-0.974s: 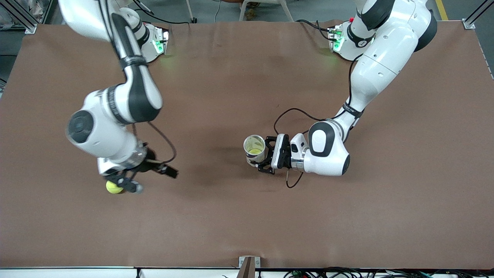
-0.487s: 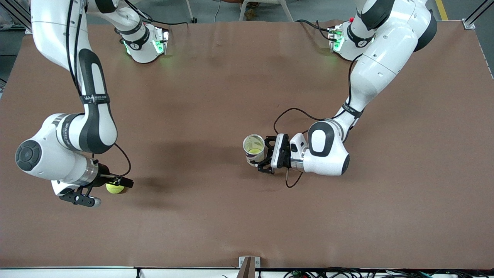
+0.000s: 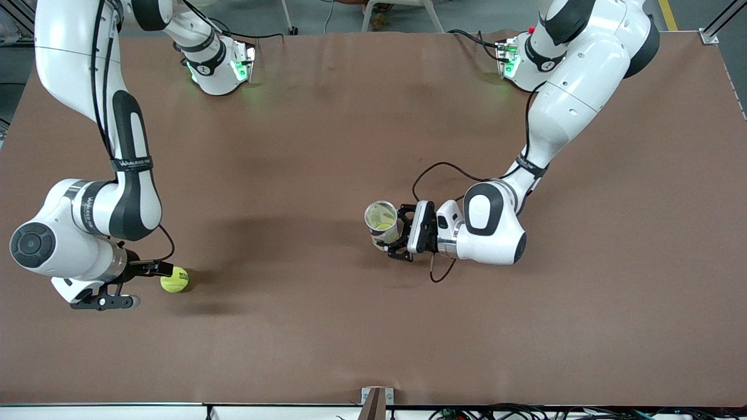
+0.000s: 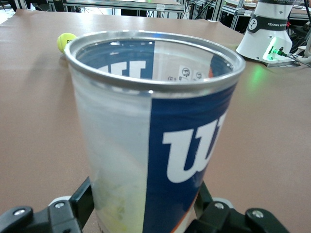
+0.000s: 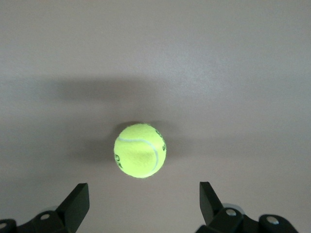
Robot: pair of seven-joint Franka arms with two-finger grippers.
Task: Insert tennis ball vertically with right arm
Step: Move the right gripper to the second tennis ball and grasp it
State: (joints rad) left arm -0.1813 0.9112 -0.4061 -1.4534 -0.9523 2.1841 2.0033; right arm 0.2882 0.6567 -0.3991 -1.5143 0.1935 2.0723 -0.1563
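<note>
Brown matte tabletop [image 3: 327, 338] fills the front view, and we see two white jointed arms reaching over it. Toward the right arm's end, the slim black right gripper [image 3: 140, 286] hovers well above the level of a yellow-green felt tennis ball [image 3: 174, 280] that rests on the tabletop. Its fingers are spread wide, and the ball lies well below their tips, not held. Near the middle of the tabletop, the left gripper [image 3: 390, 233], with a chunky white body, is closed on a clear plastic cylindrical ball can with a blue and white label and a metal rim [image 3: 382, 220]. The can stands upright with its mouth open upward, and we see something yellow-green inside at the bottom.

From the left wrist view, we see the can [image 4: 155, 131] up close, clamped between two black fingers [image 4: 80, 204], with the tennis ball [image 4: 65, 42] small and well apart.

From the right wrist view, we see the tennis ball [image 5: 140, 150] on the bare surface, ahead of the gap between the open fingers [image 5: 77, 201], touching neither.
</note>
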